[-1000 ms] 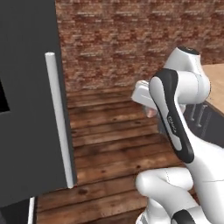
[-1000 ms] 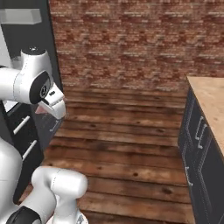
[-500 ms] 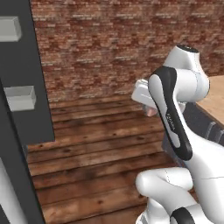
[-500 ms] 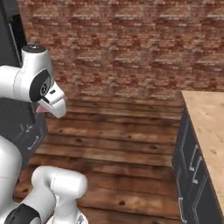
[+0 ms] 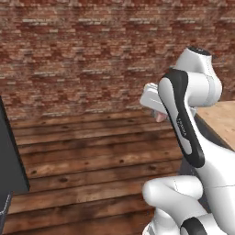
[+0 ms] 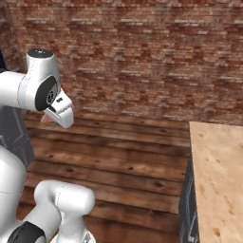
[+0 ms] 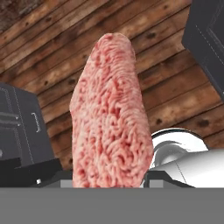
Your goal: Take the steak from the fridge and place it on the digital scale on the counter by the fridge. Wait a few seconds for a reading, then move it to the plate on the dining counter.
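My gripper [image 7: 109,177] is shut on the steak [image 7: 109,118], a pinkish-red oval slab that stands up between the finger tips in the hand view. A pink edge of the steak [image 5: 160,117] peeks out under the white hand in the left base view, and the steak [image 6: 46,118] shows again beside the hand in the right base view. The gripper hangs high above the wood floor. A dark edge of the fridge [image 5: 10,158] stands at the far left. The light wood dining counter [image 6: 216,180] lies at the right. The digital scale and the plate are out of view.
A red brick wall [image 5: 92,55] runs across the back above a dark plank floor [image 5: 92,156]. Dark cabinet fronts [image 6: 187,209] sit under the dining counter. Further dark cabinet panels [image 7: 19,127] show below the hand.
The whole scene has slid left as the base turns right: the fridge has nearly left the view and the dining counter has come further in. The steak stays gripped.
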Controlling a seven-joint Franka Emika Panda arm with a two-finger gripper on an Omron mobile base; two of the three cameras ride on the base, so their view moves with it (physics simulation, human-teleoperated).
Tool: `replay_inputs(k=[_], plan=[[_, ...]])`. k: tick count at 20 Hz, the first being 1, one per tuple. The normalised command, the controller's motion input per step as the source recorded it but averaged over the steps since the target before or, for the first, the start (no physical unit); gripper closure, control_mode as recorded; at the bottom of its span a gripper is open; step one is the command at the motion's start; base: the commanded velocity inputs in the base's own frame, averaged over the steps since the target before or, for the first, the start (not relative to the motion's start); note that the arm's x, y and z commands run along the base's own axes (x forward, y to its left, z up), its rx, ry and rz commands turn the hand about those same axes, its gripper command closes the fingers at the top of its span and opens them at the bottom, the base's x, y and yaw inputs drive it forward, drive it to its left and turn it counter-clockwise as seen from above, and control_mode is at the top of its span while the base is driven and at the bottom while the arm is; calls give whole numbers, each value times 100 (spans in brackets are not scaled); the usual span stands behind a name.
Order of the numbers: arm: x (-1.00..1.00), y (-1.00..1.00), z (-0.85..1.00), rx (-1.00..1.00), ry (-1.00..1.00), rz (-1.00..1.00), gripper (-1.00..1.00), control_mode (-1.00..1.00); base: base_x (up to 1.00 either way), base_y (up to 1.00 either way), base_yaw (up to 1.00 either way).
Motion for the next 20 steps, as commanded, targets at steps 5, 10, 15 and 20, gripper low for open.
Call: replay_inputs(k=[5,10,15,20], plan=[[0,0,0,0,0,0,100,100,100,-37,16],[0,0,0,0,0,0,100,100,100,-38,8],[0,0,0,0,0,0,100,100,100,-39,3],[0,0,0,0,0,0,100,100,100,-28,0]])
